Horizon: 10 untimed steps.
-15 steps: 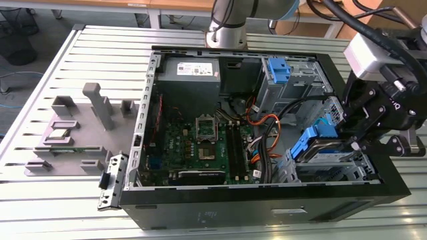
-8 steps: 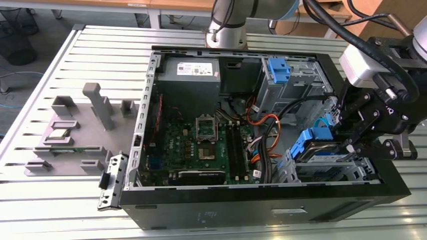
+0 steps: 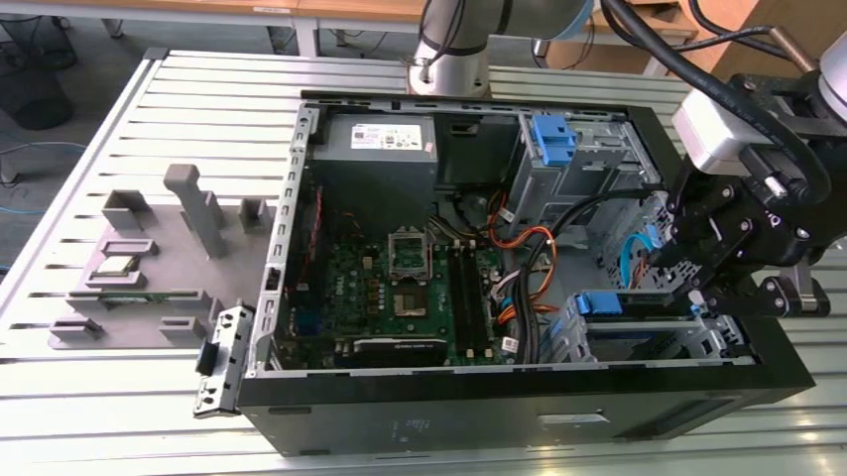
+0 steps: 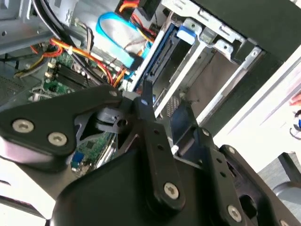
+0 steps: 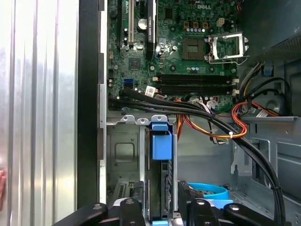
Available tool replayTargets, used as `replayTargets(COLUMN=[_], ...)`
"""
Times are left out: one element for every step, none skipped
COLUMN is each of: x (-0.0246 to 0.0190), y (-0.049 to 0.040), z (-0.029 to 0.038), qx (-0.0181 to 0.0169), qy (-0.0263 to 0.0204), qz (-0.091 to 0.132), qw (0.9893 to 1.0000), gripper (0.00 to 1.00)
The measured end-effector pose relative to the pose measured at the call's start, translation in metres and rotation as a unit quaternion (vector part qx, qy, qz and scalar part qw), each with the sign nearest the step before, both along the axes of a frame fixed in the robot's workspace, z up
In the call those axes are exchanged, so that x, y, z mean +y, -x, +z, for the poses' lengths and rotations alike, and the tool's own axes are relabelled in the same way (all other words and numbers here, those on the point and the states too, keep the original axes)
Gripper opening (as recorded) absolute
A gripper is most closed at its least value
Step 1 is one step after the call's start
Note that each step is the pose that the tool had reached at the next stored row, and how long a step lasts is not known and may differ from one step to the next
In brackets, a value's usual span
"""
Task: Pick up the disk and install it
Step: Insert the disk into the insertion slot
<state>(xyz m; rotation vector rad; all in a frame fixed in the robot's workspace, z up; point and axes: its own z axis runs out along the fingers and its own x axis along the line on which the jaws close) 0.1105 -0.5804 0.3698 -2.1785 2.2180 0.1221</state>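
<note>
**Disk on edge in drive cage, hand at its end**

Open computer case [image 3: 530, 397] lies flat on the slatted tabletop [image 3: 198, 99], closer to the edge on the exterior view's right. The disk [image 3: 602, 302] stands on edge inside the metal drive cage [image 3: 642, 342], in the case corner toward the tabletop's near edge on the exterior view's right. In the first wrist view the disk [image 5: 161, 141] sits between the cage walls [image 5: 122, 150], its blue tab at the end away from the hand [image 5: 160, 207]. The second wrist view shows the disk's blue rail [image 4: 162, 54] running along the cage slot.

The hand [image 3: 697, 297] hangs over the cage, right at the disk's near end. Cannot tell whether it is clamped on the disk or apart.

The motherboard [image 3: 397, 278] fills the case middle, and orange cables [image 3: 523, 248] run between it and the cage. A blue cable [image 4: 117, 37] loops just beside the cage. The power supply [image 3: 377, 139] sits toward the tabletop's far edge, with a blue bracket [image 3: 553, 137] in the bay near it. A grey fixture [image 3: 146, 268] lies toward the edge on the exterior view's left, close beside the case. The arm base [image 3: 450, 50] stands at the far edge.
</note>
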Motion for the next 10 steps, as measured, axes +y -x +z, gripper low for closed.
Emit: replayTargets(x=[0.0000,0.0000,0.0000,0.0000,0.0000,0.0000,0.0001,0.0003,0.0009,0.0018], y=[0.0000,0.0000,0.0000,0.0000,0.0000,0.0002,0.0005,0.0009,0.0010,0.0012], z=[0.0000,0.0000,0.0000,0.0000,0.0000,-0.0002,-0.0006,-0.0010,-0.0014,-0.0017], qx=[0.0000,0.0000,0.0000,0.0000,0.0000,-0.0004,-0.0011,-0.0017,-0.0020,-0.0023], qy=[0.0000,0.0000,0.0000,0.0001,0.0000,-0.0007,-0.0012,-0.0015,-0.0016,-0.0016], qz=[0.000,0.000,0.000,0.000,0.000,0.000,0.000,0.000,0.001,0.001], qw=[1.0000,1.0000,1.0000,1.0000,1.0000,1.0000,1.0000,1.0000,1.0000,1.0000], gripper=[0.42,0.42,0.42,0.42,0.42,0.42,0.42,0.42,0.42,0.42])
